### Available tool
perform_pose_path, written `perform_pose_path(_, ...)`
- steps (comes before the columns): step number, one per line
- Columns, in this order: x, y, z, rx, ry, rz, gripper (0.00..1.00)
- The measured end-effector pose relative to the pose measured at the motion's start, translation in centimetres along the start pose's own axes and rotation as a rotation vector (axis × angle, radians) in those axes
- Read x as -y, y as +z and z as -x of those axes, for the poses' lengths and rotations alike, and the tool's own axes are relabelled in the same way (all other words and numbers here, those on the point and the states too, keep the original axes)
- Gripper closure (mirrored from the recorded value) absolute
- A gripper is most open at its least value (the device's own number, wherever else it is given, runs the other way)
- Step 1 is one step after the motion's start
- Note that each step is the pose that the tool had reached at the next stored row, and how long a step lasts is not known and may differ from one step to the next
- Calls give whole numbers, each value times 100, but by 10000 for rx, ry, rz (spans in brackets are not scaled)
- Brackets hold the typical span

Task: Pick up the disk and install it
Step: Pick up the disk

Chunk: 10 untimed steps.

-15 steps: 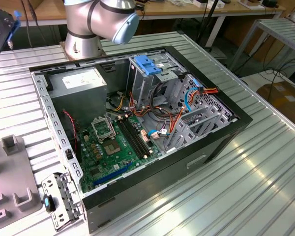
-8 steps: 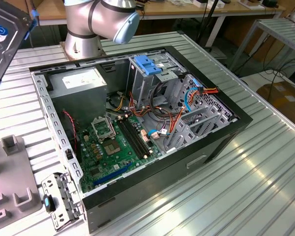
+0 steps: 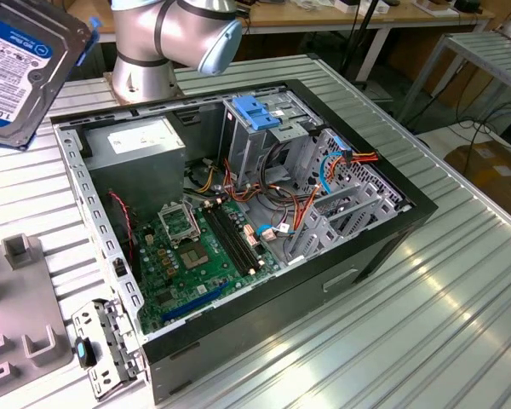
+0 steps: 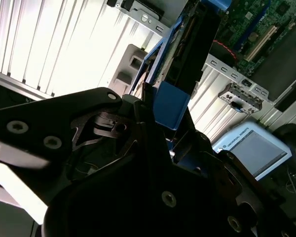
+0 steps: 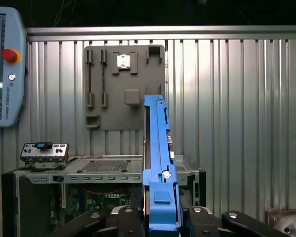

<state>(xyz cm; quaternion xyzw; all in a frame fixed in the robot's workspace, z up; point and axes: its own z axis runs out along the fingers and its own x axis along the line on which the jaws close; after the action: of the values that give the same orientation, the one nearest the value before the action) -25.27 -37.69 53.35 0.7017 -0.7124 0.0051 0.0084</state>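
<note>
In the first wrist view the gripper (image 5: 162, 219) is clamped on the disk (image 5: 160, 148), with black fingers (image 5: 127, 219) against its blue rails and the drive held edge-on. In the exterior view the disk hangs tilted above the ribbed table (image 3: 426, 341) at the exterior view's left, its blue-and-white printed label facing out. Farther off, the open computer case (image 3: 366, 247) holds a power supply (image 3: 136, 162) with a white sticker.

There's the silver-grey tubular robot arm (image 3: 149, 38), pale-blue joint cap (image 3: 220, 43) gleaming; the matte black end effector (image 5: 162, 219) carries small silver screws (image 5: 232, 215).
</note>
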Motion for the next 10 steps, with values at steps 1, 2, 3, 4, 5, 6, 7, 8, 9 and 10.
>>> perform_pose_path(1,45,0,1,0,1,3,63)
perform_pose_path(2,78,0,1,1,0,4,63)
perform_pose_path(3,118,-1,2,-1,-1,7,63)
perform_pose_path(4,148,-1,2,-1,-1,8,63)
perform_pose_path(5,201,-1,3,-1,0,10,63)
perform_pose_path(6,235,-1,4,0,1,11,63)
perform_pose_path(7,267,-1,4,0,1,12,63)
perform_pose_path(8,307,-2,5,-1,0,14,63)
perform_pose_path(9,340,-2,5,0,0,14,63)
perform_pose_path(10,385,-2,6,0,0,16,63)
